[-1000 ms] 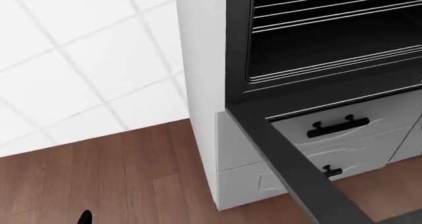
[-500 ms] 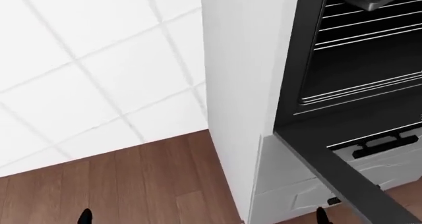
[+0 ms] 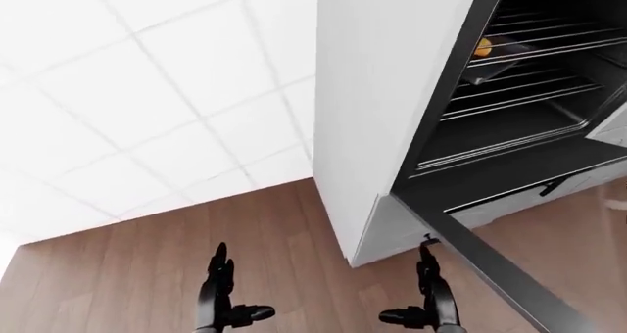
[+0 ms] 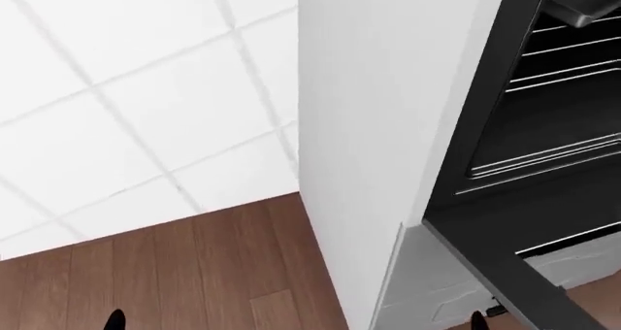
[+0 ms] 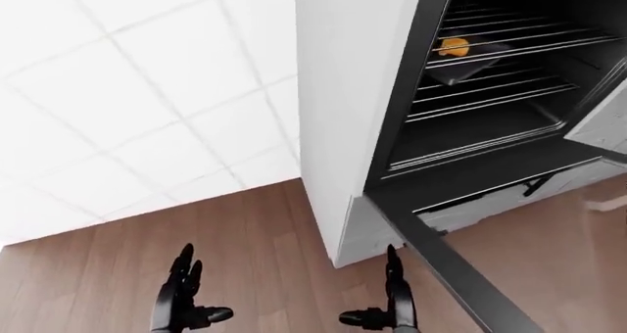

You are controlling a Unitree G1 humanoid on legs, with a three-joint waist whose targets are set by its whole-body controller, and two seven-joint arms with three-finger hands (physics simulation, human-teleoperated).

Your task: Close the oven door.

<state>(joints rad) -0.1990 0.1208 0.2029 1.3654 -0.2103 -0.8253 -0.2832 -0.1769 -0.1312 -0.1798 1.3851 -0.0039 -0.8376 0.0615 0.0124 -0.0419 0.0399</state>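
Note:
The oven [image 5: 480,90] sits in a tall white cabinet [image 5: 343,112] at the right of the eye views, its dark cavity and wire racks exposed. Its door [image 5: 441,267] hangs open, a dark bar running edge-on down to the lower right. A small tray with an orange item [image 5: 453,46] rests on an upper rack. My left hand [image 5: 186,296] is open over the floor, well left of the oven. My right hand [image 5: 387,296] is open, fingers pointing up just left of the door's hinge end; contact cannot be told. In the head view only two fingertips [image 4: 477,319] show.
A white tiled wall [image 5: 147,90] fills the left half. Brown wood floor [image 5: 264,259] lies below it. Under the oven are white drawers with a black handle [image 5: 534,184]. The cabinet's side panel stands between my left hand and the cavity.
The camera has moved: the oven and cabinet slid right in the head view, showing more side panel. My right fingertip came into view at the bottom beside the door.

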